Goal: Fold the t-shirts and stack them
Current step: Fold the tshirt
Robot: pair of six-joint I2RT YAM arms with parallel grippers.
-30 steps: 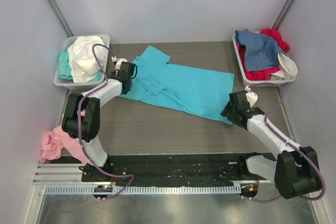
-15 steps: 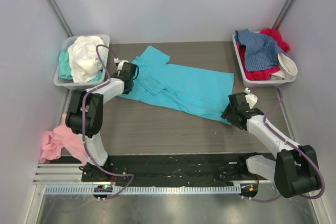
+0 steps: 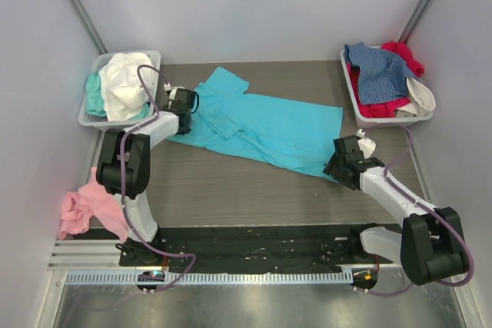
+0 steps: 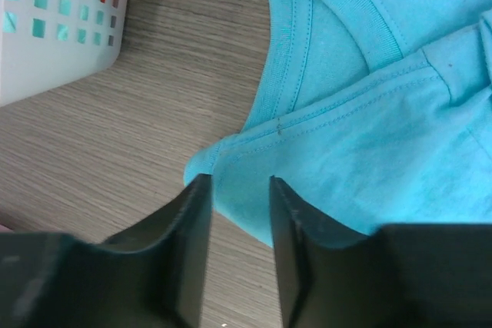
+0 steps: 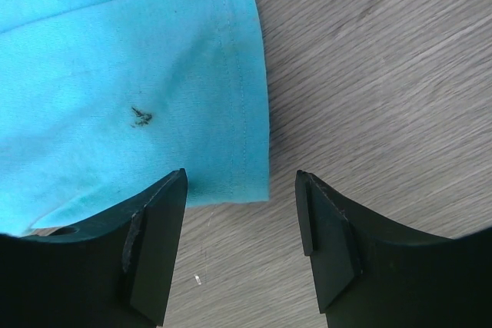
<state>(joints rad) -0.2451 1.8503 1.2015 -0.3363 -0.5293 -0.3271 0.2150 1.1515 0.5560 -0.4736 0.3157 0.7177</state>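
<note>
Table [image 3: 231,190] | left tool [image 4: 238,182] shifted along turquoise tee [image 3: 269,128] | right tool [image 5: 240,178] steady

Left gripper [image 4: 238,190] gapes over turquoise t-shirt [image 4: 369,136] (shoulder corner)

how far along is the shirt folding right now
Done: no folded stack shows anywhere. In hand: the turquoise shirt lies spread on the table; the left gripper is open over its shoulder corner, the right gripper open over a hem corner, neither gripping. Left: fold it, then the heaped shirts in the left tray and right tray, and the pink shirt crumpled at the near left.
</note>
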